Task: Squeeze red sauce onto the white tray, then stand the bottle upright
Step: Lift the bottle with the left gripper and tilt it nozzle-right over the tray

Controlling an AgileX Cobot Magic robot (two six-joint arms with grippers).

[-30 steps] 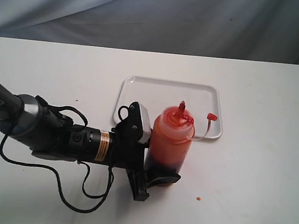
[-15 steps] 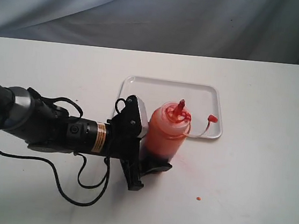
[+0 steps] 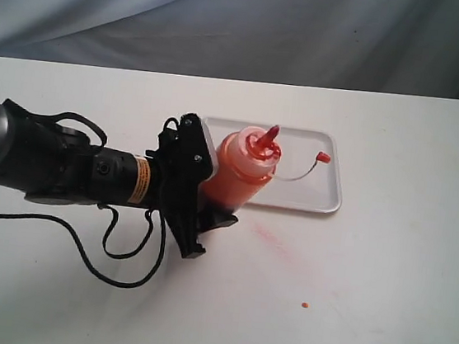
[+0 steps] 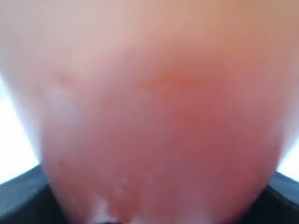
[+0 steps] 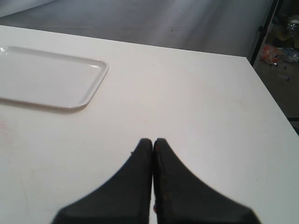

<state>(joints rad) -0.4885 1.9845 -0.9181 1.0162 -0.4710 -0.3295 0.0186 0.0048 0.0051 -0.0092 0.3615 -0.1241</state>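
The bottle [image 3: 235, 177] has come off the counter [image 3: 384, 273]. A second ago it stood almost upright just in front of the white tray [image 3: 310, 196]. Now I have it raised and carried toward the tray's near left corner, leaning so that the nozzle [image 3: 268, 135] tips out over the white surface. The red sauce [image 3: 229, 190] that sat dark at the base now spreads along the tilted wall. The little cap [image 3: 323, 158] dangles on its tether above the tray.

My left claw [image 3: 212, 212] is clamped around the lower body of the bottle, its jaws spread wide by that body. The left wrist view shows mostly reddish plastic [image 4: 154, 116] pressed close to the lens.

I see no sauce on the tray yet, so the squeeze is still ahead; I judge this to be the tipping that comes before it. The nozzle is not yet pointing down, so more tilt looks needed.

Lifting the bottle has bared a faint red smear [image 3: 268, 234] on the counter near where it stood. A small red drop [image 3: 304, 304] lies farther out, unchanged.

My right claw [image 5: 153, 149] is shut on nothing, waiting over bare counter, well apart from the tray's edge [image 5: 88, 74].
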